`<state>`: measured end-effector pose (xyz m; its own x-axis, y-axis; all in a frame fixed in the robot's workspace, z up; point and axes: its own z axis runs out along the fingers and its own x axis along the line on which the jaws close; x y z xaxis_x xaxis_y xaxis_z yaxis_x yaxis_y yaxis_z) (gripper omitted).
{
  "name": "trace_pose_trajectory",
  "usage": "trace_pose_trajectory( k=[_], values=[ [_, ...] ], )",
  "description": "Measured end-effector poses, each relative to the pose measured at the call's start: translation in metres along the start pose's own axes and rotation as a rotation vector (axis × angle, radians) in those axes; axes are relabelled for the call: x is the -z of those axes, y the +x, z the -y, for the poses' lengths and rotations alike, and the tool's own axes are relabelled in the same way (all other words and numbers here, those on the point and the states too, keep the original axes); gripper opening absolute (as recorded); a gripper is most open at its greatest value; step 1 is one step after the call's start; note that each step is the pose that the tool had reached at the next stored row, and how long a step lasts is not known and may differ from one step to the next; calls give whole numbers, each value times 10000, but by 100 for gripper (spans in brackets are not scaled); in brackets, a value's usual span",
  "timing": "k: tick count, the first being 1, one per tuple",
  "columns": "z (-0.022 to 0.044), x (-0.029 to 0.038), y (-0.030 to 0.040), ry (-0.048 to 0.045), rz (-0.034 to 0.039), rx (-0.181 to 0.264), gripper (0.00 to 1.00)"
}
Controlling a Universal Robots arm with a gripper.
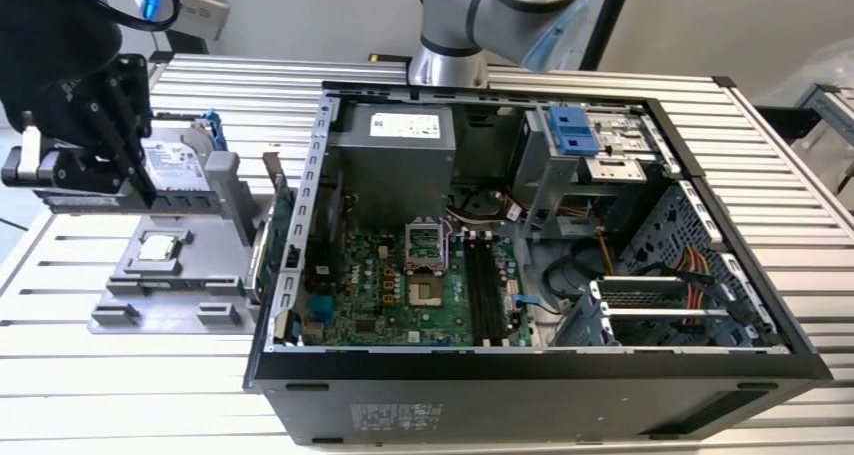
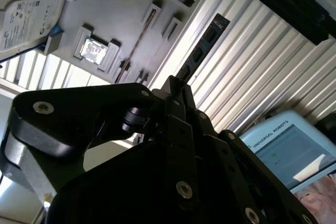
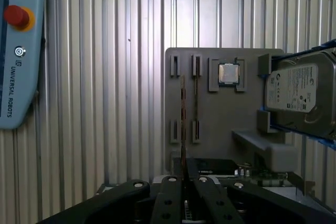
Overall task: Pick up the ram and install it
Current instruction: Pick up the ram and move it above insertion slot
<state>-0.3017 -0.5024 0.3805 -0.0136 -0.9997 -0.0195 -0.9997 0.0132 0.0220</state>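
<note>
The ram (image 2: 202,48) is a thin dark stick seen edge-on, and it juts out from between my fingertips. In the first wrist view the ram (image 3: 182,119) is a narrow line running from the fingers out over the grey fixture plate (image 3: 215,124). My gripper (image 2: 176,85) (image 3: 184,179) is shut on the ram near its middle, and the stick hangs clear of the plate's slots (image 3: 196,66). In the exterior view the black gripper (image 1: 83,175) hangs over the table at the exterior view's left, beside the plate (image 1: 160,295).
A square silver processor (image 3: 228,73) and a hard drive in a blue frame (image 3: 299,90) rest on the fixture plate. The open computer case (image 1: 534,365) with its motherboard (image 1: 400,285) fills the middle of the slatted table. A pendant (image 3: 16,51) lies nearby.
</note>
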Motion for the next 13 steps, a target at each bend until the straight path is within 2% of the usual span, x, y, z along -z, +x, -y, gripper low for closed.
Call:
trace_pose_trajectory(
  k=[13],
  values=[
    [217, 5, -3, -1, 0, 0, 0]
  ],
)
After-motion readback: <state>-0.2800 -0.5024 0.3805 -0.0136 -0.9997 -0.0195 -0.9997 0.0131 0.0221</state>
